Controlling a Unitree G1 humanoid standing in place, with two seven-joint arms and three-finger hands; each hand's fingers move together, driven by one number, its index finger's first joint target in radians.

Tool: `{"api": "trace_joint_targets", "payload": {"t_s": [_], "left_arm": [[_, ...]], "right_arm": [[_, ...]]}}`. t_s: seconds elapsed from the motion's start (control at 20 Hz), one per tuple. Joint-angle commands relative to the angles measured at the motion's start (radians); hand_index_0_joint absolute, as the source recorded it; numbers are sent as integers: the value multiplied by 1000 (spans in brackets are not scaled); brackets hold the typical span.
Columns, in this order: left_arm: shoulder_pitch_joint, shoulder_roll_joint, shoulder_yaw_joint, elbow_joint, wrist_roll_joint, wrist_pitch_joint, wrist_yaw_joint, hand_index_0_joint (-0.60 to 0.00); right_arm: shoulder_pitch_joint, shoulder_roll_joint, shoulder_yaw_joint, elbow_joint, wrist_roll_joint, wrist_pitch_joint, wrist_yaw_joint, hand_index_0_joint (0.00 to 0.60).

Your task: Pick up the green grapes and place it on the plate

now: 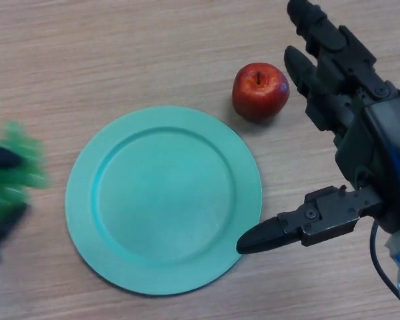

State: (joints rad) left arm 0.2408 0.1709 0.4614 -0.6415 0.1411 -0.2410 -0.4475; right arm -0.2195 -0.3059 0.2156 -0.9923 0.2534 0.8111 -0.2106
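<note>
From my station I see a red apple (260, 91) standing on the wooden table (120, 53) just beyond the upper right rim of the teal plate (163, 200), close to it but not touching; the apple sits just beside the fingers of my right hand (367, 143), on their left. That right hand comes in from the right edge, fingers straight and spread toward the top of the view, thumb stretched out leftward with its tip over or at the plate's right rim; it grasps nothing and hangs loose. The plate lies flat in the middle with nothing on it. At the far left edge the green grapes (17, 170) are off the plate, just beside its left rim; my left hand (0, 160) has dark fingers above and below the bunch, pinching it.
</note>
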Motion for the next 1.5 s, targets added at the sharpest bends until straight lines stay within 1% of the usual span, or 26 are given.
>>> {"api": "trace_joint_targets", "payload": {"t_s": [0.05, 0.1, 0.15, 0.25, 0.3, 0.35, 0.4, 0.45, 0.65, 0.75, 0.8, 0.85, 0.9, 1.0, 1.2, 1.3, 1.35, 1.4, 1.45, 1.5], "left_arm": [[10, 22, 26, -102, -23, -73, -14, -600], [8, 20, 15, -138, -64, -66, -36, -600], [3, 20, 4, -161, -103, -45, -40, -600], [-7, 20, -15, -179, -122, -21, -38, -402], [-16, 19, -32, -188, -137, 6, -28, -252], [-24, 19, -47, -196, -156, 29, -19, -152], [-36, 19, -73, -212, -208, 82, -16, -8], [-40, 19, -73, -213, -216, 94, -16, 0], [-62, 27, -60, -223, -208, 140, 1, 0], [-71, 33, -50, -247, -244, 191, 2, 0], [-82, 41, -40, -280, -303, 274, 5, 0], [-95, 45, -32, -299, -345, 327, 19, 0], [-113, 59, 0, -352, -477, 482, 48, 0], [-141, 84, 38, -360, -633, 638, 95, 0], [-138, 96, 37, -334, -690, 652, 113, 0], [-130, 80, 28, -302, -660, 597, 119, 0], [-126, 75, 27, -288, -644, 573, 121, 0], [-121, 74, 29, -269, -626, 553, 128, 0], [-124, 79, 30, -264, -619, 553, 132, 0], [-133, 90, 36, -262, -610, 561, 142, 0]], "right_arm": [[-24, -35, -31, -55, 40, -170, -42, 0], [-25, -48, -32, -55, 47, -174, -50, 0], [-26, -56, -33, -55, 50, -175, -52, 0], [-25, -63, -36, -55, 53, -176, -52, 0], [-21, -65, -39, -55, 51, -180, -49, 0], [-16, -67, -42, -55, 49, -184, -45, 0], [-6, -66, -52, -55, 44, -188, -33, 0], [-6, -66, -54, -55, 42, -188, -30, 0], [-4, -54, -66, -55, 20, -184, -1, 0], [-4, -43, -69, -55, 4, -175, 15, 0], [-6, -34, -69, -55, -9, -164, 26, 0], [-8, -31, -69, -55, -14, -160, 30, 0], [-12, -24, -71, -55, -17, -155, 35, 0], [-18, -13, -69, -55, -23, -145, 40, 0], [0, 16, -88, -55, -41, -153, 74, 0], [-12, 24, -100, -55, -28, -138, 64, 0], [-13, 20, -102, -55, -20, -141, 57, 0], [-16, 4, -108, -55, 1, -148, 43, 0], [-14, -5, -109, -55, 11, -154, 35, 0], [-7, -24, -107, -55, 26, -170, 21, 0]]}}
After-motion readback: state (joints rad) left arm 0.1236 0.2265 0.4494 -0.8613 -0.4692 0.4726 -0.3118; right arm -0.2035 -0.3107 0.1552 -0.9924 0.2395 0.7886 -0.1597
